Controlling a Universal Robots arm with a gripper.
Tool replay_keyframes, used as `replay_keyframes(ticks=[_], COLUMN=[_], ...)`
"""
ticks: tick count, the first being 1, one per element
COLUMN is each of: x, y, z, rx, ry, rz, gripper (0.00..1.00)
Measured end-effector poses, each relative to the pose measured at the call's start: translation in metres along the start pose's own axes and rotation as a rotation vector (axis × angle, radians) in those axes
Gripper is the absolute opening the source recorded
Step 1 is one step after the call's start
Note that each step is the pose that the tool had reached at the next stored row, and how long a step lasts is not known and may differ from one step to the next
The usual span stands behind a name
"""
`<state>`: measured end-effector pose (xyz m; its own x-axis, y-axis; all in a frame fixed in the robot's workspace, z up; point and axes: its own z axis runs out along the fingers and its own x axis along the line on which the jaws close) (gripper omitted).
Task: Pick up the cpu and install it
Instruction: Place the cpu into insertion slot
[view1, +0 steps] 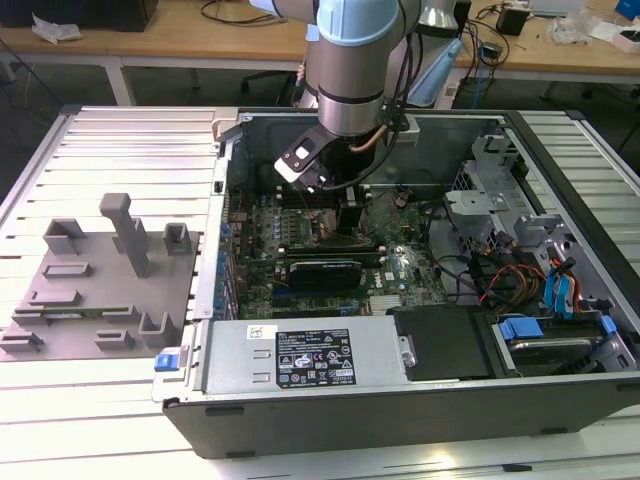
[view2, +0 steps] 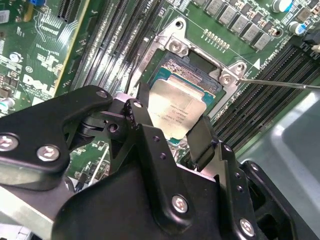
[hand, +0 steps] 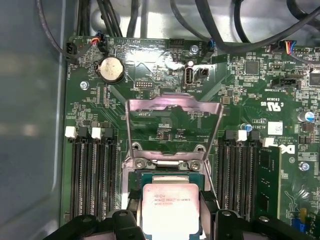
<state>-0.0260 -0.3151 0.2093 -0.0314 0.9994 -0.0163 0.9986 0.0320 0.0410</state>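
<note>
We see a table (view1: 120, 130) of pale metal slats, and on it lies an open computer case (view1: 400, 400) with its inside facing up. To the exterior view's left of the case sits a grey plate (view1: 100, 300) with moulded blocks on it. The arm (view1: 355, 70) comes down from above, its last segment close to upright, and its wrist reaches into the case over the green circuit board (view1: 400, 265).

At the arm's tip the black claw (view1: 350, 215) points down at the board. In the second wrist view we look along the claw (view2: 172, 116) and find its two fingers (view2: 142, 117) closed in on opposite edges of the cpu (view2: 175, 107), narrow enough to grip it. The silver top of the cpu faces the camera. The first wrist view shows the same grip, with the cpu (hand: 170, 210) between the dark fingers.

The cpu hangs over the socket (view2: 195, 67) and covers part of it. We cannot tell whether it touches the socket. The socket's metal flap (hand: 172, 107) stands swung open just beyond the socket (hand: 165, 175). Rows of black memory slots (hand: 92, 175) flank the socket on both sides, and a round coin battery (hand: 111, 69) sits further along the board.
</note>
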Motion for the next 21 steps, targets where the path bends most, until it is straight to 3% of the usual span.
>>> replay_keyframes(ticks=[12, 21], x=[0.0009, 0.0009], y=[-0.0046, -0.0047], z=[0.0091, 0.0110], rx=[0.0000, 0.0002], ry=[0.0001, -0.0004], rz=[-0.002, 0.009], gripper=[0.55, 0.55])
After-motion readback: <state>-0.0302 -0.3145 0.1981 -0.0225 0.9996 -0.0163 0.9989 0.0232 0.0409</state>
